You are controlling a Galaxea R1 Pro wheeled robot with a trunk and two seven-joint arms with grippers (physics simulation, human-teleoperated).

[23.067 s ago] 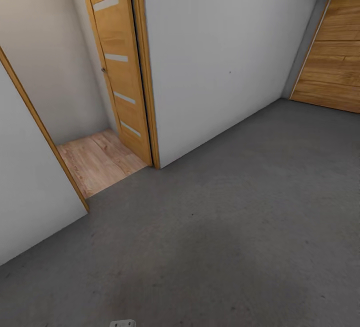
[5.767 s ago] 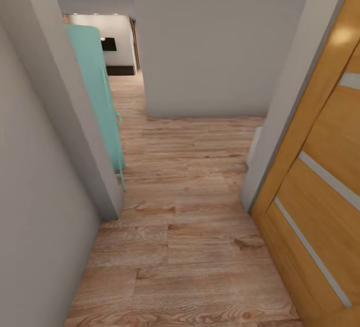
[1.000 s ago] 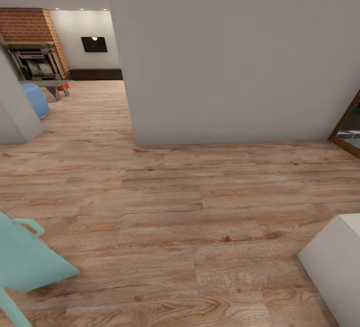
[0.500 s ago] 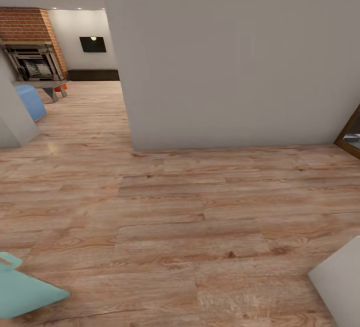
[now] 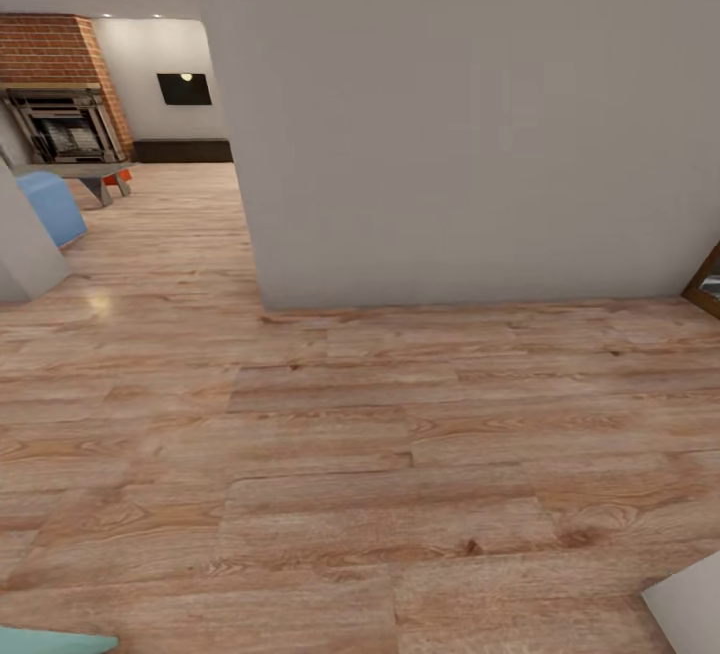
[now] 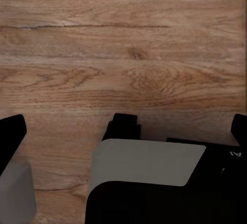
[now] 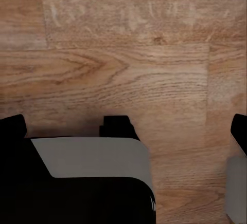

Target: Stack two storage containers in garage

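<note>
The storage containers are out of view. Ahead on the left, past the corner of a pale wall (image 5: 450, 114), the living room (image 5: 150, 214) opens up with its red brick fireplace (image 5: 55, 84), a blue sofa (image 5: 50, 204) and a low grey table (image 5: 80, 171). In the left wrist view, my left gripper (image 6: 123, 131) is open over the wood planks, its black fingers (image 6: 10, 136) spread wide and holding nothing. My right gripper (image 7: 126, 129) is likewise open, its fingers (image 7: 13, 126) far apart above the planks. The garage is out of view.
Light wood-plank floor (image 5: 350, 454) stretches ahead. A dark low cabinet (image 5: 180, 150) and a black wall panel (image 5: 185, 88) sit at the far end. A teal object's edge (image 5: 50, 642) lies bottom left, a white corner (image 5: 690, 604) bottom right, and a wooden frame (image 5: 708, 289) at the right edge.
The camera has moved forward and slightly left: the teal object and the white corner have slid towards the bottom edge, and the wooden frame towards the right edge.
</note>
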